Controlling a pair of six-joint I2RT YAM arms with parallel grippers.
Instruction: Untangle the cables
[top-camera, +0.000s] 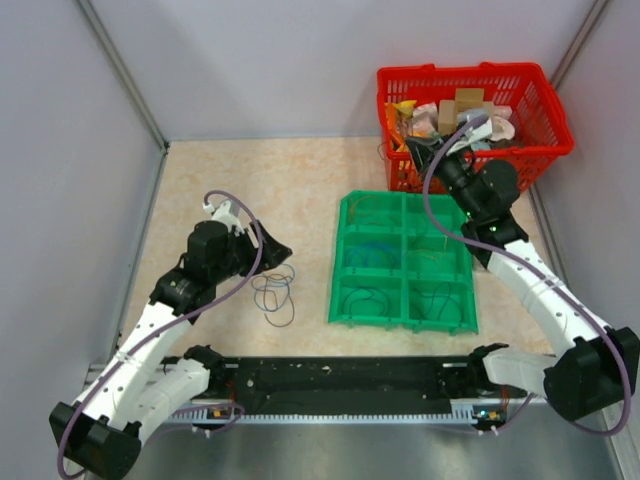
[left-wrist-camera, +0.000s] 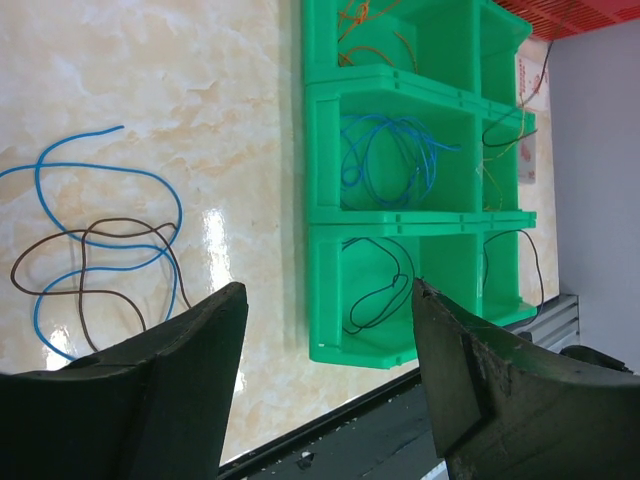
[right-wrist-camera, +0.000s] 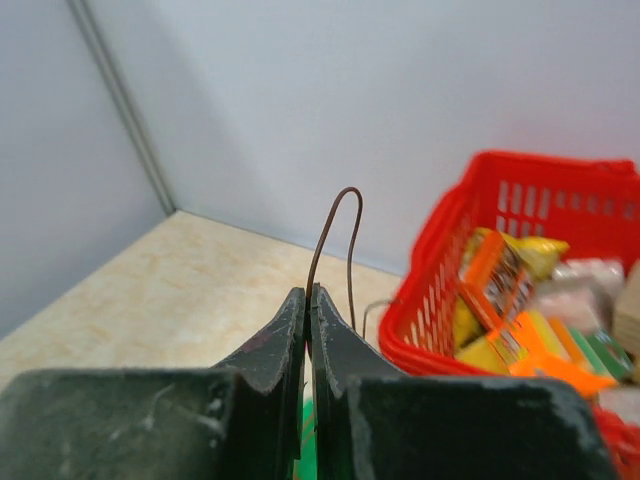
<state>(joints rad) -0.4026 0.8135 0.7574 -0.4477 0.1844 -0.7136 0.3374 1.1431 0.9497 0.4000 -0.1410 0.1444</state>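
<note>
Pinching one brown cable (right-wrist-camera: 345, 190), the right fingers (right-wrist-camera: 265, 365) are pressed tight together, and the strand springs up from the tips in a thin hoop, then droops back down. From above, that arm reaches out to 1 o'clock, right by the red basket (top-camera: 470, 72), past the far edge of the green tray (top-camera: 405, 322); the wire is too fine to pick out from up there. Held high, I'd say, so the strand hangs free before it goes into a compartment.

Other side now: the left fingers (left-wrist-camera: 170, 390) are spread wide, nothing between them, hovering over the tabletop (left-wrist-camera: 200, 90). And here's why, I reckon: at 9 o'clock in their own view lies the tangle (left-wrist-camera: 160, 235), a blue cable and a brown one looped through each other, flat on the surface. From overhead it sits at 8 o'clock, just beside those fingers and apart from the tray.

The tray tells the progress: orange strands in one compartment, blue coils (left-wrist-camera: 390, 160) in the next, dark loops (left-wrist-camera: 385, 285) in another. Judging by that, most of the sorting is done and this pair is what remains. The catch will be lifting one loop without dragging its partner along.
</note>
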